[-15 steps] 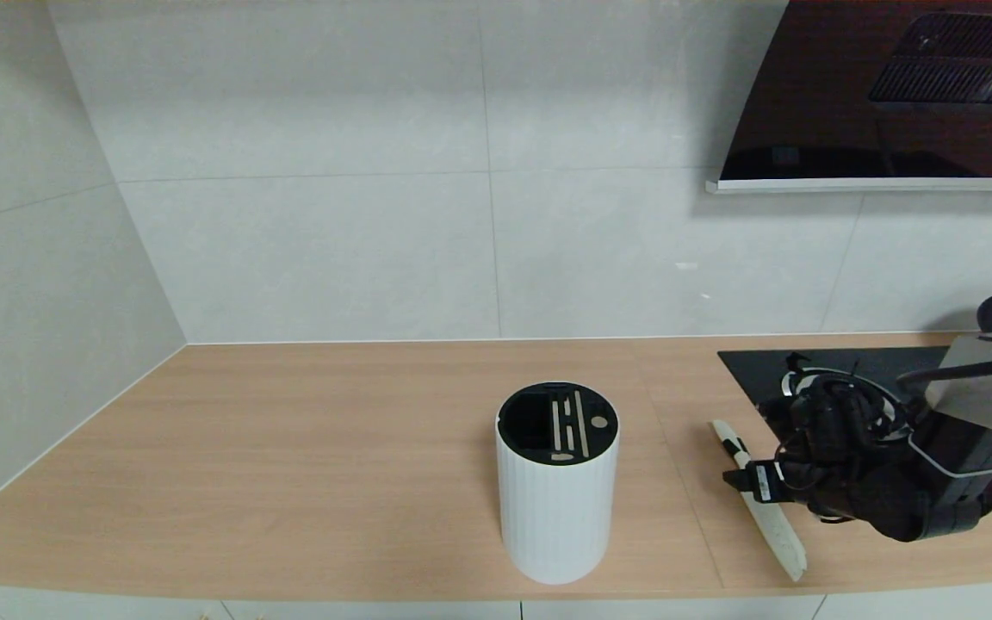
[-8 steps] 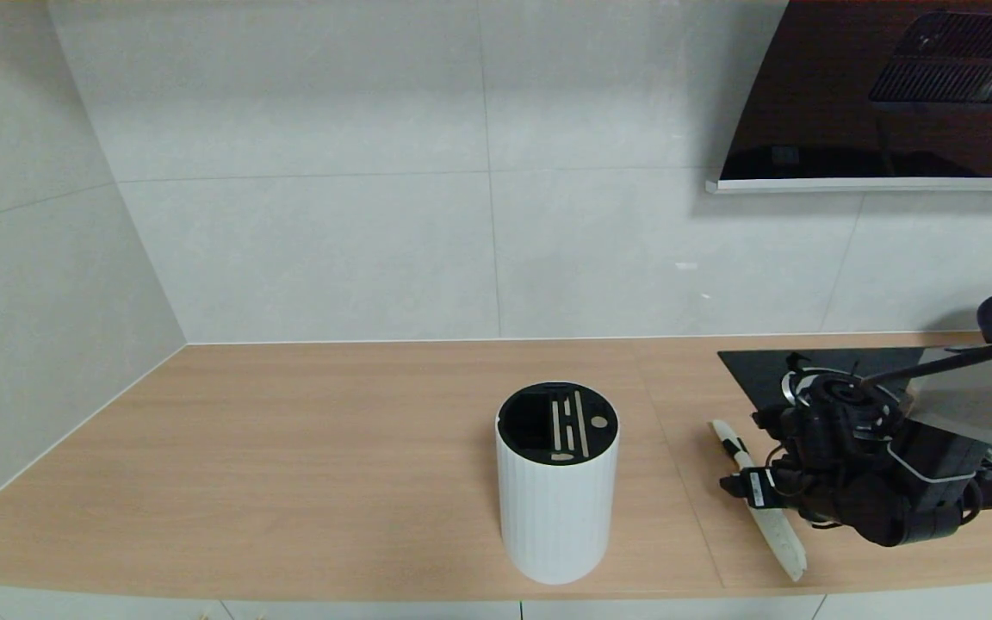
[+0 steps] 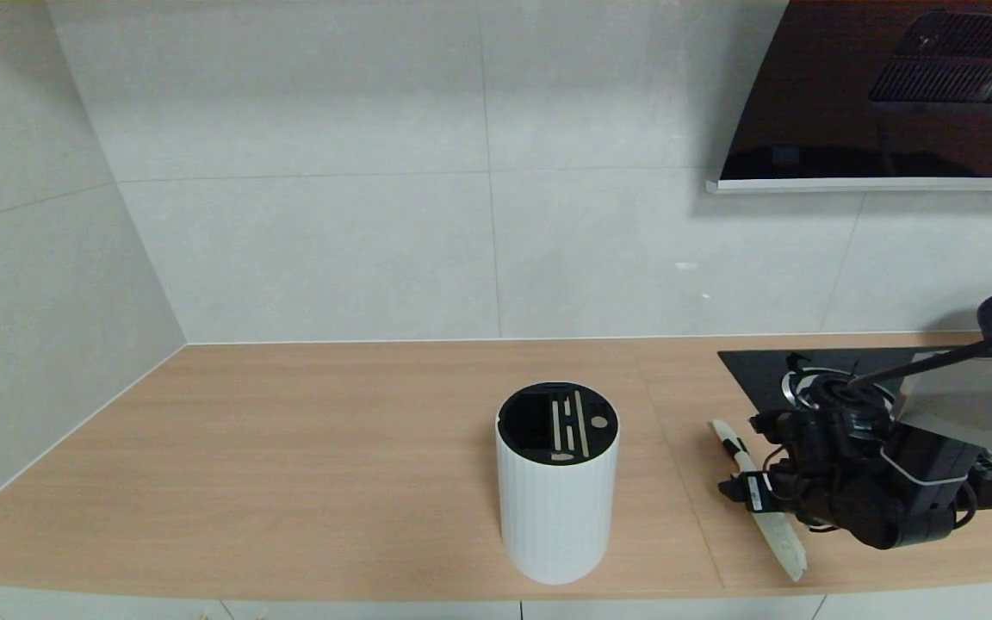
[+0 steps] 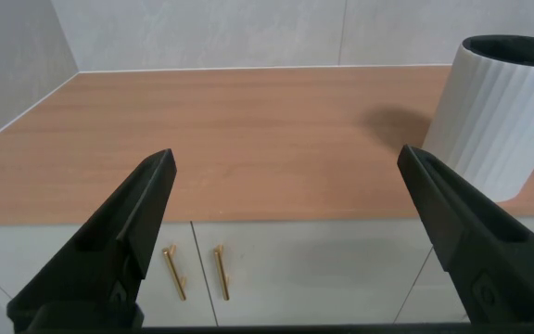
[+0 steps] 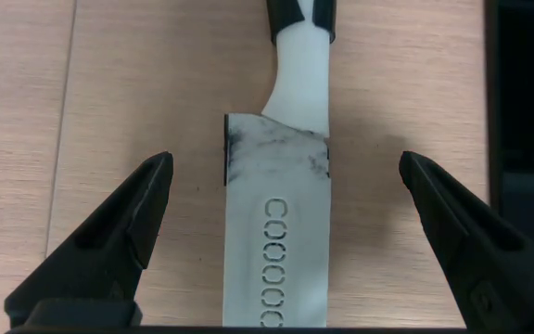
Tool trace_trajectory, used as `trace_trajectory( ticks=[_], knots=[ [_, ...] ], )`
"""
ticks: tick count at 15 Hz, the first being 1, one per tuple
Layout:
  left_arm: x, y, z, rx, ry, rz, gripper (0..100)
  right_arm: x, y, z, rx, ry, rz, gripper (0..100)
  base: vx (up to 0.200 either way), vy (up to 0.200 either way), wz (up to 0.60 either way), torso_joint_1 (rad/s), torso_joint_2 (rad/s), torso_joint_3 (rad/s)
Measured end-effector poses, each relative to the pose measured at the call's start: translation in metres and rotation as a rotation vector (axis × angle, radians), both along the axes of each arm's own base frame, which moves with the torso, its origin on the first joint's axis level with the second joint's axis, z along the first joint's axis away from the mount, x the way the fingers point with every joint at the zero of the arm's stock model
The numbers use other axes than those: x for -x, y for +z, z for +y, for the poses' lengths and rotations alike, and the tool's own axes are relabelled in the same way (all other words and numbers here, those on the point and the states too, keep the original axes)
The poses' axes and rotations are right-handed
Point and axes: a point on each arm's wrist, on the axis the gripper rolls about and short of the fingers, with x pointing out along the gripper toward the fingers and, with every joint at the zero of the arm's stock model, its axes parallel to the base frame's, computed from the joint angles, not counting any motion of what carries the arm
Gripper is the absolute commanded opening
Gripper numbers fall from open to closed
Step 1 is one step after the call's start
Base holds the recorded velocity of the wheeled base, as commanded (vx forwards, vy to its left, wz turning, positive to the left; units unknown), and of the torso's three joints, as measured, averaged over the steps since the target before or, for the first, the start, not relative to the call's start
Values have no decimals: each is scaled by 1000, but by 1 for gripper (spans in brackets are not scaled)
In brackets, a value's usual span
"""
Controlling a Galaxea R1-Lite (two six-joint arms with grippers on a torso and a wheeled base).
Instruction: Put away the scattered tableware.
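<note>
Knife tip cut off; blade between spread right hand.

A light wood counter is backed by pale grey tiled walls, a dark range hood is mounted over a black cooktop, and gold-handled cabinet doors are seen below.

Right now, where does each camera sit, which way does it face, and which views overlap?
Head view: on the head, facing forward and down at the countertop; the right gripper sits over the knife.
Left wrist view: before the countertop's front edge, looking across it toward the white holder; the open left gripper frames it.
Right wrist view: facing straight down at the knife, between the open right gripper's fingers.
Shared: head and right wrist views show the knife; head and left wrist, the white holder.
</note>
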Motion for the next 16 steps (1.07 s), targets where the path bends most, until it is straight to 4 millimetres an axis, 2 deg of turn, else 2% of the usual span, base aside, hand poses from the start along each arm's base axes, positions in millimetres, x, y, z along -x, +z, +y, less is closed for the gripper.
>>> trace_trajectory(
  ticks=[1, 7, 12, 14, 16],
  knots=[
    [0, 0, 0, 0, 0, 0, 100, 0, -1, 0, 5, -5, 2, 0, 0, 0, 0, 0, 0, 0],
    [0, 0, 0, 0, 0, 0, 100, 0, -8, 4, 13, 3, 14, 0, 0, 0, 0, 0, 0, 0],
    [0, 0, 0, 0, 0, 0, 100, 1, -5, 4, 26, -15, 4, 0, 0, 0, 0, 0, 0, 0],
    [0, 0, 0, 0, 0, 0, 100, 4, 4, 5, 21, -18, -17, 0, 0, 0, 0, 0, 0, 0],
    [0, 0, 0, 0, 0, 0, 100, 9, 25, 10, 0, -13, -65, 0, 0, 0, 0, 0, 0, 0]
  ],
)
